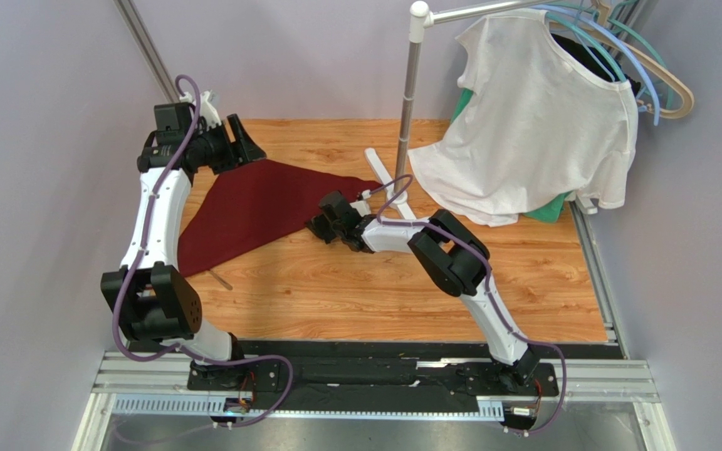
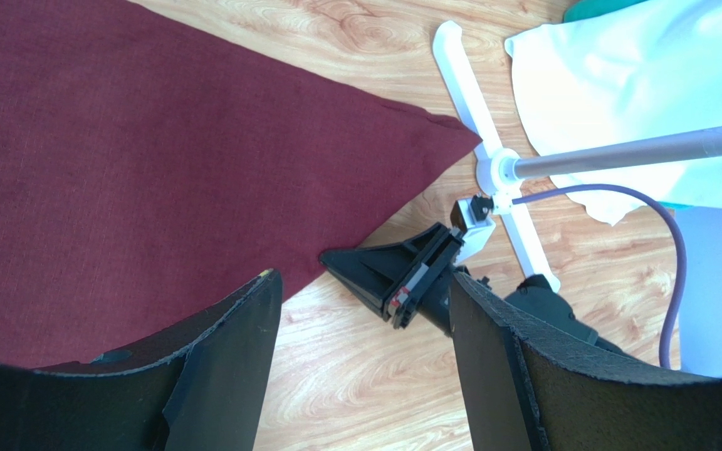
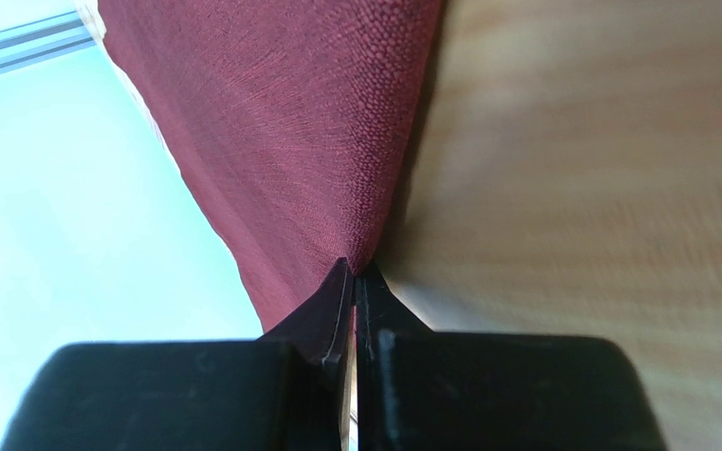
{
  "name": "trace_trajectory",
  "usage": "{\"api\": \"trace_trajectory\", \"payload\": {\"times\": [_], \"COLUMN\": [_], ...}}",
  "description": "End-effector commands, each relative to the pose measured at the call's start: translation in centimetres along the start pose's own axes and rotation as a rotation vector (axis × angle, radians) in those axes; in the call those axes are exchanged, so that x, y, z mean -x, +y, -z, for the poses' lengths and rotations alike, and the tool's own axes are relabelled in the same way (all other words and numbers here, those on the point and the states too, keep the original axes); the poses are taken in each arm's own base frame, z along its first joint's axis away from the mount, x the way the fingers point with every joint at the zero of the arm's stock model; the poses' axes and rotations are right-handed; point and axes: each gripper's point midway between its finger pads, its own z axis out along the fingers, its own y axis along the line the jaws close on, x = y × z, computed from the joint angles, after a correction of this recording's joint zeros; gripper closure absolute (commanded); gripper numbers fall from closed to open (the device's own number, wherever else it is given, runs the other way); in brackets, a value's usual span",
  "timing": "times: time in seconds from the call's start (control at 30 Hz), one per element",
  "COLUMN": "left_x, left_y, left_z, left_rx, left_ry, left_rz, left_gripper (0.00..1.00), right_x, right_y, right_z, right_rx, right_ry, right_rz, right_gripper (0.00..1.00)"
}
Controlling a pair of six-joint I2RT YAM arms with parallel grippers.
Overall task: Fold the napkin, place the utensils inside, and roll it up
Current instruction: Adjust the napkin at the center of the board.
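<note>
On the wooden desk (image 1: 384, 291) the maroon napkin (image 1: 252, 211) lies spread toward the left, my left hand (image 2: 363, 282) hovers over it gaping wide, and my right hand (image 3: 353, 272) pinches its near edge tight, which I should pull a little, low along the desk, and then let go.

The napkin (image 1: 252, 211) is a plain dark maroon-red, unpatterned, on a bench (image 1: 355, 301) of orange-brown wood grain. The T-shirt (image 1: 534, 122) is plain white, with green cloth (image 1: 551, 209) beneath it and teal, blue and tan hangers (image 1: 652, 70) above. The left end effector (image 1: 231, 136) and right end effector (image 3: 353, 272) are black, and the cables (image 1: 153, 202) are purple.
</note>
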Motion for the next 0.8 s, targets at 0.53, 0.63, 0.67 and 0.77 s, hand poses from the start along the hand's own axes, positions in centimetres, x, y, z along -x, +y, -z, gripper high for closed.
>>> {"api": "trace_trajectory", "payload": {"times": [0.53,0.63,0.67,0.77], "left_x": [1.3,1.3,1.3,1.2], "left_y": [-0.5,-0.3,-0.3,-0.2], "left_z": [1.5,1.4,1.4,1.3], "left_rx": [-0.015,-0.013,-0.011,-0.012], "left_ry": [-0.062,-0.059,-0.058,-0.055], "left_rz": [-0.024,-0.022,-0.021,-0.025], "left_gripper": [0.26,0.26,0.26,0.26], "right_x": [-6.6,-8.3,-8.5,-8.7], "right_y": [-13.4,-14.1,-14.2,-13.2], "right_z": [9.4,10.5,10.8,12.4], "right_rx": [-0.247,-0.252,-0.257,-0.246], "right_ry": [-0.076,-0.055,-0.054,-0.059], "right_rz": [0.055,0.082,0.095,0.194], "right_gripper": [1.00,1.00,0.97,0.60]}}
